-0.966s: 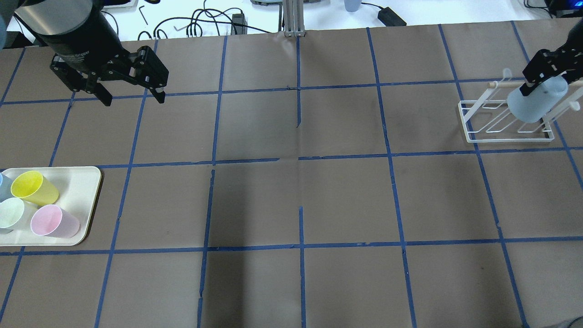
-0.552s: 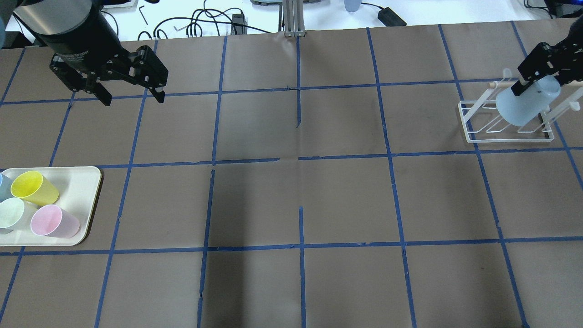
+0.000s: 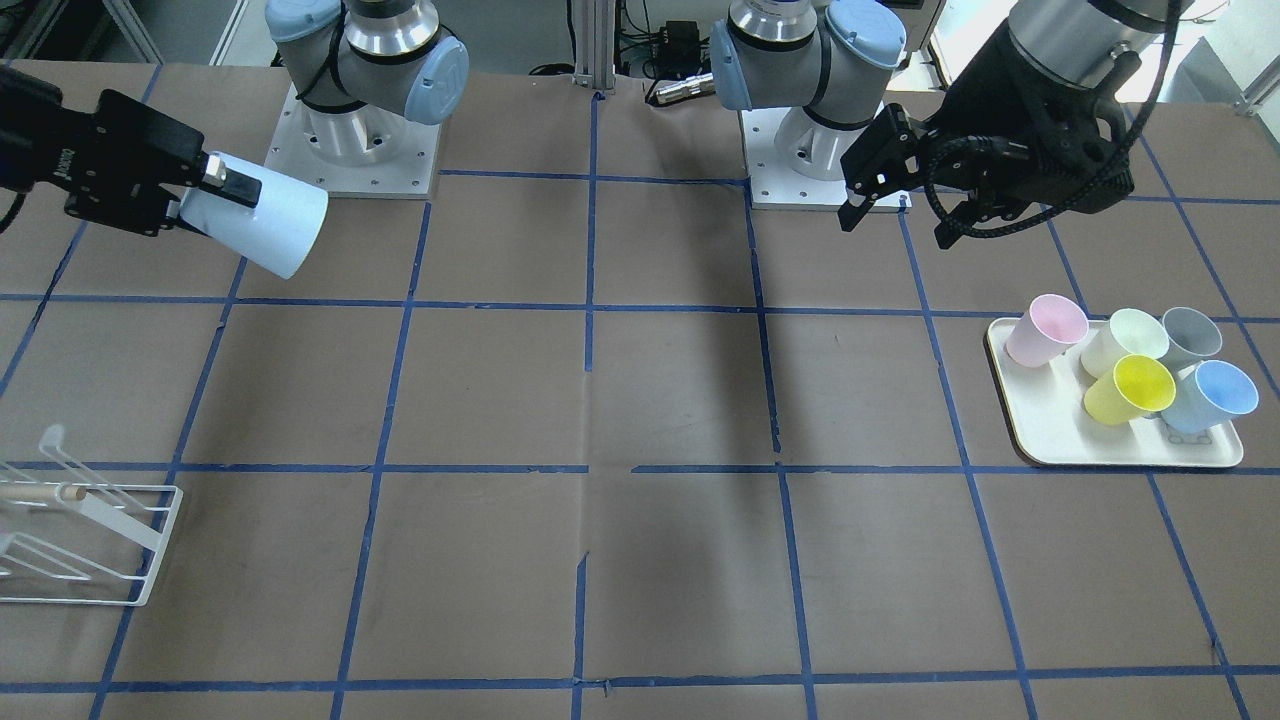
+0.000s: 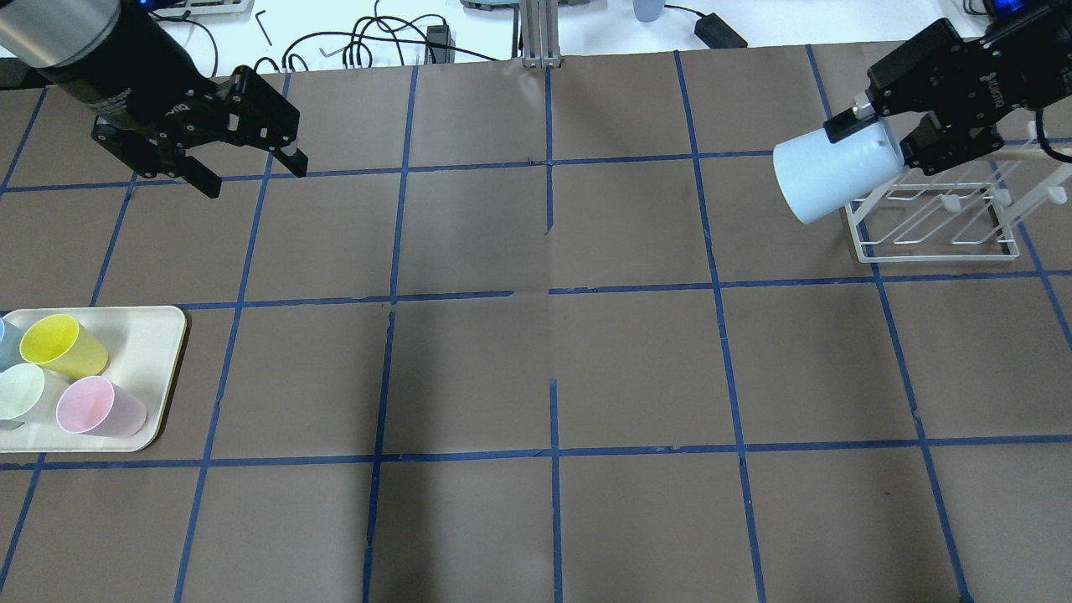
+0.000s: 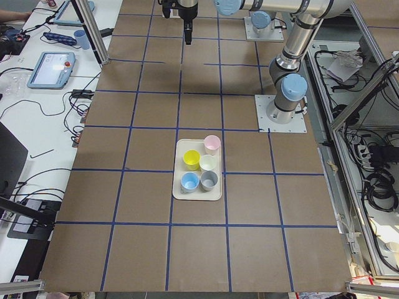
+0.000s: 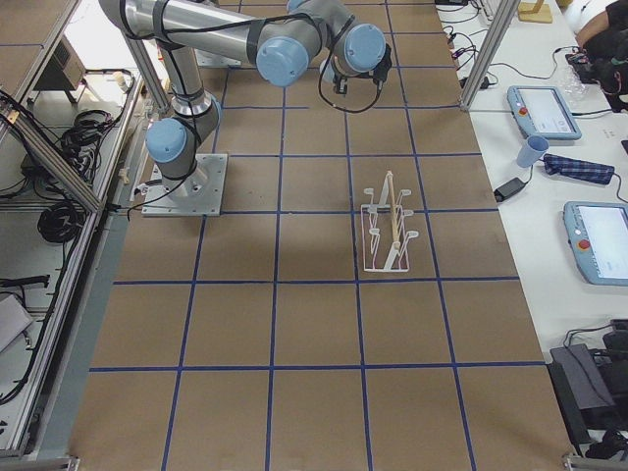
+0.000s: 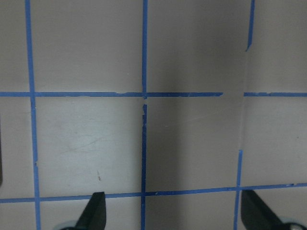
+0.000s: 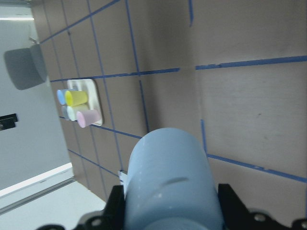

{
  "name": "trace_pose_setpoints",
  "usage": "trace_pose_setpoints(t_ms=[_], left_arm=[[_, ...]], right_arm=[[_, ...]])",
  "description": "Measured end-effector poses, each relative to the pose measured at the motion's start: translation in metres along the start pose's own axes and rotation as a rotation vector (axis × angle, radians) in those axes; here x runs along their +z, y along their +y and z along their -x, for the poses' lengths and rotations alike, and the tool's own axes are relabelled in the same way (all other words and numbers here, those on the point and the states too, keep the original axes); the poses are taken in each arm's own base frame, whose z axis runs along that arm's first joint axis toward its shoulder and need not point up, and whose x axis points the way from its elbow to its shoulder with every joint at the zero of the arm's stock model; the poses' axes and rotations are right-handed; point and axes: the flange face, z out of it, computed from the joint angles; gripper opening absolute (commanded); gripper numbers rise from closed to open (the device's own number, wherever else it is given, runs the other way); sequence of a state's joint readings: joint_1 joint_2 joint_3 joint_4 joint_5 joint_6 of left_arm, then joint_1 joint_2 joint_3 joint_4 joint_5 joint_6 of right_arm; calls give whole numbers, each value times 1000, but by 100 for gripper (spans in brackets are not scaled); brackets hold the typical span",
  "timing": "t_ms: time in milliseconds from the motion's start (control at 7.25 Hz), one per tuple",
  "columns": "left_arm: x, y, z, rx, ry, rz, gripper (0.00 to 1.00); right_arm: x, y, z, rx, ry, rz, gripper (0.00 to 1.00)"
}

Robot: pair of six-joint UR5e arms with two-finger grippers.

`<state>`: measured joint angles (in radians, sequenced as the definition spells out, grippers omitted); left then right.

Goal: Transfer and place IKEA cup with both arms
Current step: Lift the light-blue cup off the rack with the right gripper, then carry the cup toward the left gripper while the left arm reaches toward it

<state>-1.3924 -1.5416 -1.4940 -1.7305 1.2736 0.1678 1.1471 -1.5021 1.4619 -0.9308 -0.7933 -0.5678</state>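
Note:
My right gripper (image 4: pixel 879 138) is shut on the pale sky-blue IKEA cup (image 4: pixel 837 180). It holds the cup on its side in the air, mouth pointing left, just left of the white wire rack (image 4: pixel 930 230). The cup also shows in the front view (image 3: pixel 262 225) and fills the right wrist view (image 8: pixel 170 182). My left gripper (image 4: pixel 253 177) is open and empty, high over the far left of the table. Its two fingertips (image 7: pixel 96 213) frame bare table in the left wrist view.
A cream tray (image 3: pixel 1040 430) at my left holds pink, yellow, pale green and grey cups and a blue twin cup (image 3: pixel 1215 395). The rack (image 3: pixel 90 545) with a wooden rod stands at my far right. Cables and tablets lie beyond the table's far edge.
My right gripper has carried the cup up and leftward off the rack and tipped it to lie horizontal. My left gripper shifted slightly and stays open.

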Motion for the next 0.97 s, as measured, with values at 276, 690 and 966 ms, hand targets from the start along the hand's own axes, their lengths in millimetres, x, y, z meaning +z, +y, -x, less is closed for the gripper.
trace_pose_setpoints(t_ms=[276, 690, 966], left_arm=[[9, 1, 26, -24, 239, 4, 100], [67, 2, 24, -132, 661, 2, 100], [89, 6, 12, -205, 896, -13, 100]], right_arm=[[41, 1, 33, 34, -173, 22, 27], [108, 4, 79, 63, -405, 28, 26], [144, 11, 99, 66, -483, 47, 27]])
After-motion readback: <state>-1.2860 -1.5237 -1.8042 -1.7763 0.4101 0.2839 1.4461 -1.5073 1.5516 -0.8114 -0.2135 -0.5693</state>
